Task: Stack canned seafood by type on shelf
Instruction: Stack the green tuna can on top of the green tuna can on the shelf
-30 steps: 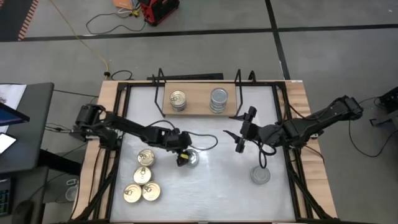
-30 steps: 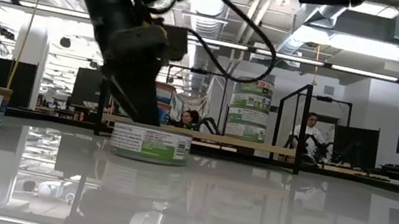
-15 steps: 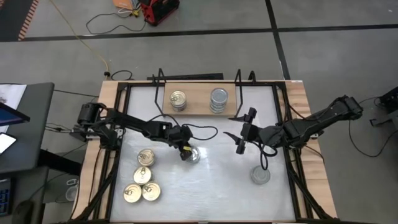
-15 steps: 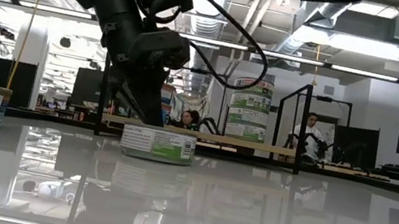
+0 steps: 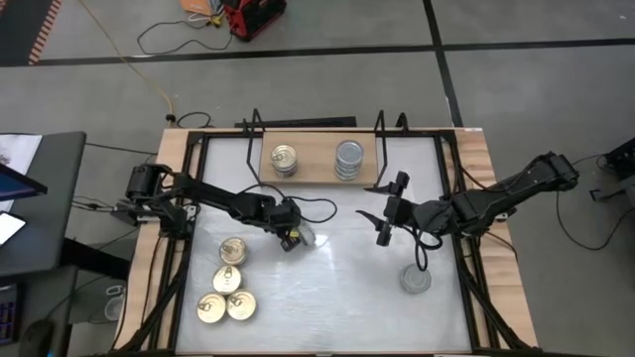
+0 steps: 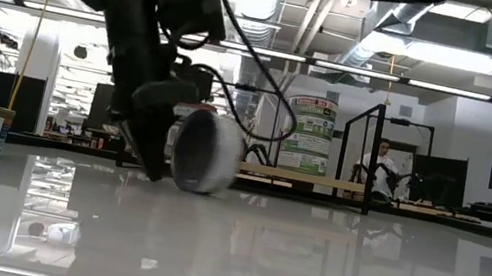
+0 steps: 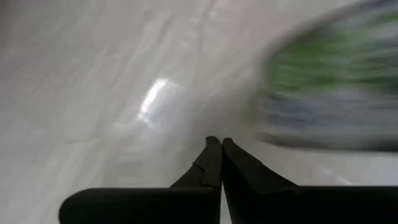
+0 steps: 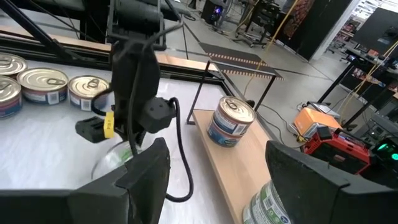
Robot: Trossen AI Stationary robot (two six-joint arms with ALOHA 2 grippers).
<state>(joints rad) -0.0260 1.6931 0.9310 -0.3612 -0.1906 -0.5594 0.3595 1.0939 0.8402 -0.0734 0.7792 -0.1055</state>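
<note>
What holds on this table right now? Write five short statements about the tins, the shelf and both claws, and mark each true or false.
1. The left claw is shut with no tin between its fingers. True.
2. The silver-lid tin beside the left claw lies flat on the table. False: it is tipped up on its edge.
3. The right claw holds a tin. False: it is open and empty.
4. On the shelf, the gold-lid tin and the silver-lid stack stand apart. True.
5. Four gold-lid tins sit on the table near the left arm. True.
</note>
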